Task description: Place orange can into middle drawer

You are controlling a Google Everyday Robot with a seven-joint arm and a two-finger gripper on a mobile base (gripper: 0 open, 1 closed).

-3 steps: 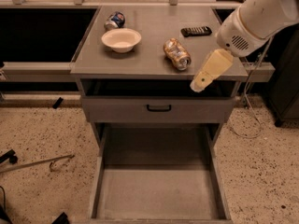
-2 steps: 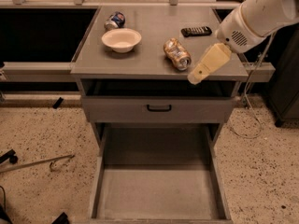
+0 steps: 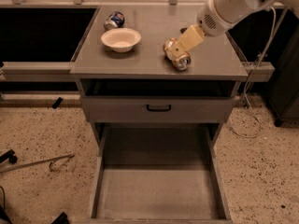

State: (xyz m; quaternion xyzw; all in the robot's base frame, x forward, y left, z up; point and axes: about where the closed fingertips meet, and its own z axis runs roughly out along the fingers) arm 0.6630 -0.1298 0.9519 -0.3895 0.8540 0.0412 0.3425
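The orange can lies on its side on the grey cabinet top, right of centre, its silver end toward the front. My gripper comes in from the upper right on a white arm and sits right over the can's back part, partly covering it. The middle drawer is pulled out wide below, with a bare grey floor and nothing in it.
A white bowl sits on the left of the top, with a blue-and-white can behind it. A shallow drawer front with a black handle is shut above the open drawer. A cable hangs at the right.
My gripper has moved left and back from beyond the can's right side to directly over the can. The can has stayed in place.
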